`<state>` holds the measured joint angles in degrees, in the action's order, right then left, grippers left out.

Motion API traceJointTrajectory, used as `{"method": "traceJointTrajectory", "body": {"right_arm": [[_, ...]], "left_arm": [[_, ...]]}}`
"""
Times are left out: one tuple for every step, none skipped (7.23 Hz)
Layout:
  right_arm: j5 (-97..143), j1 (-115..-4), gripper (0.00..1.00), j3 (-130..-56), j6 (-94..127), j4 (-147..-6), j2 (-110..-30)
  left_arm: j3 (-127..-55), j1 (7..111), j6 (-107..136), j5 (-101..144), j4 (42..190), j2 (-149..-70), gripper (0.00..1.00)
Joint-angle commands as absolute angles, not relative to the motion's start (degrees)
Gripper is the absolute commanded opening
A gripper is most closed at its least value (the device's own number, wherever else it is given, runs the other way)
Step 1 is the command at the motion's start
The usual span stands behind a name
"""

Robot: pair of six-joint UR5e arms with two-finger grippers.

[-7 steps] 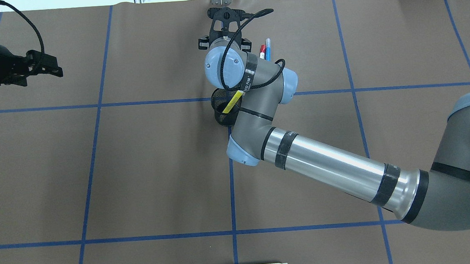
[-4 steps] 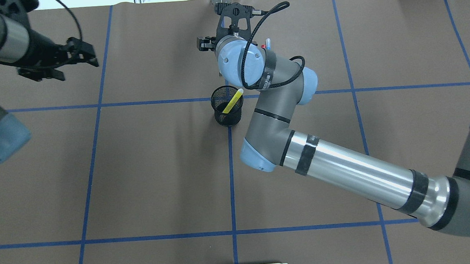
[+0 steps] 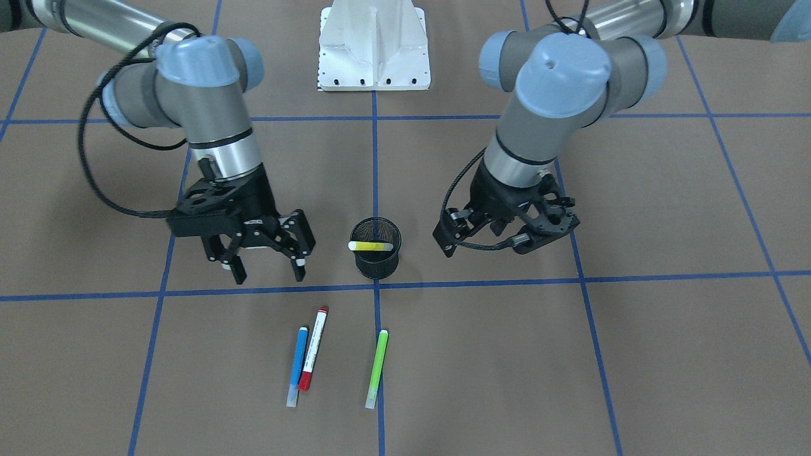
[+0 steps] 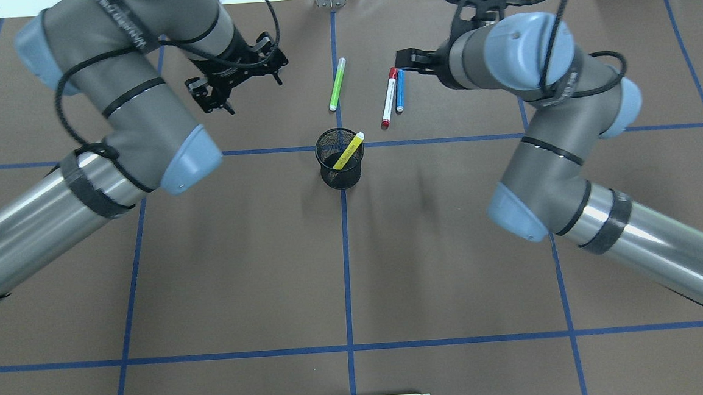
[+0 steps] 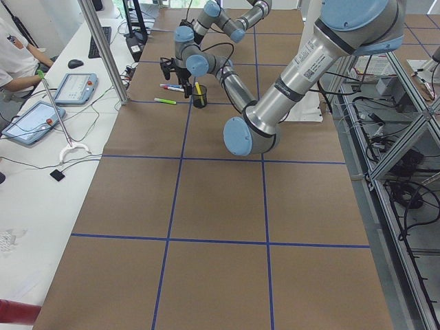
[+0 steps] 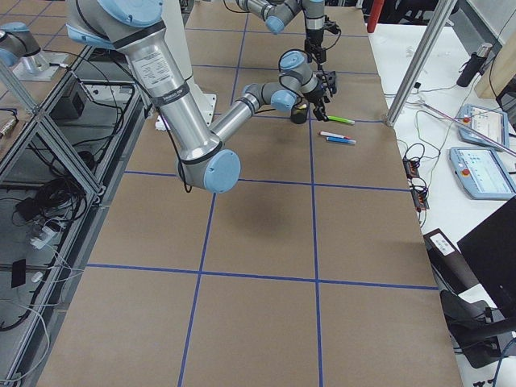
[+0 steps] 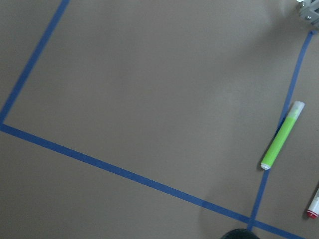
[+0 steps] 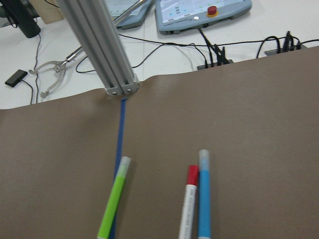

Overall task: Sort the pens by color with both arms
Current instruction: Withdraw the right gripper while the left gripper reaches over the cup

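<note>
The worktop (image 3: 633,348) is covered in brown paper and marked into squares by blue tape lines (image 3: 475,278); a black mesh cup (image 3: 377,266) is set at its middle, where two of the lines cross. The yellow pen (image 3: 374,245) is held in this cup, leaned against the rim with its pale end sticking out; the other three pens are laid flat on the worktop on the far side of the cup from the robot, past the cross line. The lime green pen (image 3: 377,368) is laid along the centre tape line; the white pen with red ends (image 3: 313,348) and the blue pen (image 3: 296,366) are laid just beside each other on the robot's right of that line, nearly parallel, and whether they touch cannot be told.

The right gripper (image 3: 266,273) is held above the worktop on the robot's right of the cup, pointed down; its fingers (image 3: 237,275) are spread wide and nothing is gripped between them; the white and blue pens are found near it, a little farther from the robot. The left gripper (image 3: 447,240) is held on the robot's left of the cup, tilted and seen edge-on behind its black camera bracket (image 3: 545,231); it is opened wide, and nothing is seen in its grasp. The white pedestal (image 3: 374,44) is seen at the robot's edge of the worktop.
</note>
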<state>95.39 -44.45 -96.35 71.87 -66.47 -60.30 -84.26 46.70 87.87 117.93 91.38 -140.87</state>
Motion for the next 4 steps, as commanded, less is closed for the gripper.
{"method": "traceJointTrajectory", "body": {"right_arm": [[107.7,-50.3,1.00,-98.2,71.0,-66.4,-68.4],[109.8,-51.3,1.00,-98.1,69.2,-66.4,-70.4],[110.0,-51.4,1.00,-98.1,68.1,-66.3,-71.9],[110.4,-52.2,1.00,-98.1,67.0,-66.3,-73.0]], "left_arm": [[-69.4,42.7,94.7,112.5,88.4,-155.2,1.00],[-63.8,41.4,96.7,111.1,82.2,-161.0,1.00],[-59.8,41.0,100.3,110.6,78.6,-165.3,1.00],[-57.0,40.3,103.2,110.0,77.1,-167.9,1.00]]}}
